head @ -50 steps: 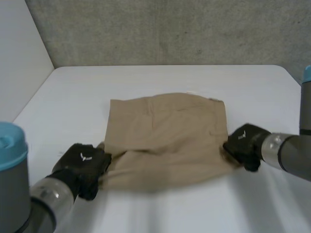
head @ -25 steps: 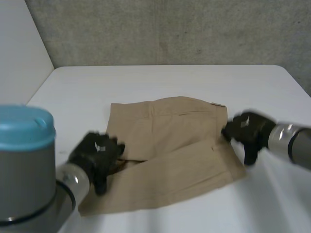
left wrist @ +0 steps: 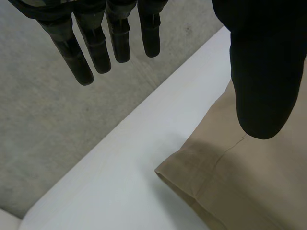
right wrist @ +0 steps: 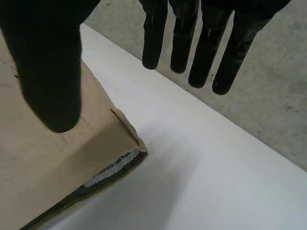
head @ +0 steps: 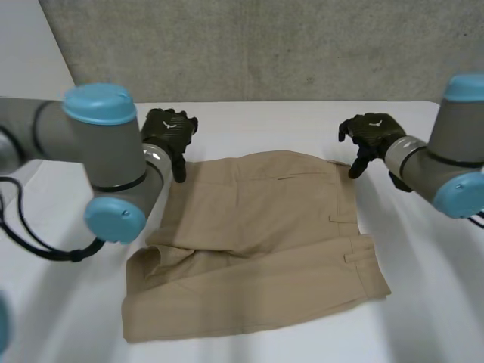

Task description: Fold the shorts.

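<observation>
Hovering over the far edge of the tan shorts [head: 257,242], both hands hang free of the cloth. The left hand [head: 168,132] sits above the 11 o'clock corner, fingers [left wrist: 100,43] straight and spread, gripping nothing. The right hand [head: 368,132] mirrors it at the 1 o'clock corner, fingers straight, thumb apart, above a white label [right wrist: 112,167] peeking from the edge. The shorts lie mid-table, rumpled at 8 o'clock. Bare white table [head: 302,121] opens at 12, 3 and 9 o'clock.

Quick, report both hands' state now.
Left hand: open, holding nothing, by the tan cloth shorts' far corner.
Right hand: open, holding nothing, by their other far corner.
</observation>
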Robot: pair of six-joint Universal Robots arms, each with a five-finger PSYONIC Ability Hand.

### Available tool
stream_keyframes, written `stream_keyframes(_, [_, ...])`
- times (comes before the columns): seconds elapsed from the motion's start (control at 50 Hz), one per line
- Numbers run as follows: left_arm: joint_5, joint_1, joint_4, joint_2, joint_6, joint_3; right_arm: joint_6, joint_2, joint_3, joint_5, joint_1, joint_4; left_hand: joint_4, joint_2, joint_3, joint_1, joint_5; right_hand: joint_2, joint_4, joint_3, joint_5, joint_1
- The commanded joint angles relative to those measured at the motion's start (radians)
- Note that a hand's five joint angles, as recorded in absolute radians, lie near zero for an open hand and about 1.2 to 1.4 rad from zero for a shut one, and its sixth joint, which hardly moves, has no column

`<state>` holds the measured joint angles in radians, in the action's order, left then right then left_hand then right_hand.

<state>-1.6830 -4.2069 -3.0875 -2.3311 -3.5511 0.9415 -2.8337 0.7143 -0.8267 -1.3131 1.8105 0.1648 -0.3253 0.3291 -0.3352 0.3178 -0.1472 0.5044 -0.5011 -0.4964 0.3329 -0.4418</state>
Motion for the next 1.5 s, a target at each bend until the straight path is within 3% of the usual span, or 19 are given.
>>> stream_keyframes(0.02, [0.155, -0.048, 0.021, -0.209, 0.076, -0.206, -0.062, -0.163, 0.110, 0.014, 0.013, -0.053, -0.114, 0.110, -0.104, 0.122, -0.118, -0.049, 0.046, 0.041, -0.052, -0.013])
stream_keyframes(0.16, [0.172, -0.051, 0.024, -0.261, 0.097, -0.256, -0.119, -0.245, 0.195, 0.017, 0.021, -0.057, -0.114, 0.110, -0.104, 0.122, -0.118, 0.050, -0.053, -0.058, 0.047, -0.112])
stream_keyframes(0.18, [0.171, -0.051, 0.024, -0.263, 0.097, -0.256, -0.122, -0.251, 0.201, 0.017, 0.021, -0.060, -0.117, 0.113, -0.107, 0.125, -0.121, 0.138, -0.141, -0.146, 0.135, -0.200])
stream_keyframes(0.24, [0.171, -0.050, 0.026, -0.261, 0.098, -0.253, -0.127, -0.272, 0.227, 0.008, 0.021, -0.106, -0.117, 0.113, -0.107, 0.125, -0.121, 0.838, -0.841, -0.846, 0.835, -0.900])
stream_keyframes(0.26, [0.171, -0.050, 0.026, -0.260, 0.098, -0.248, -0.127, -0.277, 0.230, 0.005, 0.023, -0.129, -0.117, 0.113, -0.107, 0.125, -0.121, 0.891, -0.895, -0.899, 0.888, -0.954])
stream_keyframes(0.34, [0.161, -0.045, 0.032, -0.258, 0.100, -0.241, -0.128, -0.279, 0.248, -0.024, 0.023, -0.263, -0.117, 0.113, -0.107, 0.125, -0.121, 0.892, -0.895, -0.900, 0.889, -0.954])
stream_keyframes(0.46, [0.154, -0.041, 0.036, -0.249, 0.100, -0.204, -0.122, -0.300, 0.357, -0.173, 0.023, -0.459, -0.114, 0.110, -0.104, 0.122, -0.118, 0.892, -0.895, -0.900, 0.889, -0.954])
stream_keyframes(0.58, [0.152, -0.038, 0.036, -0.212, 0.098, -0.153, -0.112, -0.340, 0.373, -0.163, 0.027, -0.455, -0.108, 0.105, -0.098, 0.116, -0.112, 0.892, -0.895, -0.900, 0.889, -0.954])
stream_keyframes(0.6, [0.152, -0.038, 0.036, -0.209, 0.098, -0.147, -0.108, -0.340, 0.359, -0.160, 0.029, -0.449, -0.111, 0.108, -0.101, 0.119, -0.115, 0.716, -0.719, -0.724, 0.713, -0.778])
stream_keyframes(0.64, [0.152, -0.039, 0.033, -0.208, 0.097, -0.142, -0.102, -0.337, 0.333, -0.155, 0.030, -0.432, -0.114, 0.110, -0.104, 0.122, -0.118, 0.139, -0.142, -0.147, 0.136, -0.201])
stream_keyframes(0.66, [0.152, -0.039, 0.032, -0.208, 0.097, -0.142, -0.090, -0.329, 0.310, -0.153, 0.035, -0.409, -0.114, 0.110, -0.104, 0.122, -0.118, -0.330, 0.327, 0.322, -0.333, 0.267])
stream_keyframes(0.8, [0.152, -0.041, 0.029, -0.212, 0.098, -0.173, -0.056, -0.234, 0.186, -0.152, 0.041, -0.337, -0.120, 0.116, -0.110, 0.128, -0.124, -0.330, 0.327, 0.322, -0.333, 0.267])
stream_keyframes(1.02, [0.151, -0.001, 0.042, -0.170, 0.104, -0.104, 0.091, 0.125, -0.248, -0.135, 0.035, -0.312, -0.249, 0.245, -0.239, 0.257, -0.253, -0.330, 0.327, 0.322, -0.333, 0.267])
stream_keyframes(1.12, [0.158, 0.002, 0.041, -0.090, 0.104, -0.026, 0.143, 0.285, -0.463, -0.069, 0.029, -0.272, -0.252, 0.248, -0.242, 0.260, -0.256, -0.182, 0.179, 0.174, -0.185, 0.120])
stream_keyframes(1.28, [0.154, 0.033, 0.069, -0.033, 0.104, 0.065, 0.146, 0.390, -0.676, 0.061, -0.032, -0.243, -0.252, 0.248, -0.242, 0.260, -0.256, 0.132, -0.135, -0.140, 0.129, -0.194])
stream_keyframes(1.5, [0.158, 0.061, 0.072, 0.338, 0.121, 0.411, 0.250, 0.436, -0.854, 0.210, -0.134, -0.251, -0.267, 0.263, -0.257, 0.275, -0.271, 0.271, -0.274, -0.279, 0.268, -0.333])
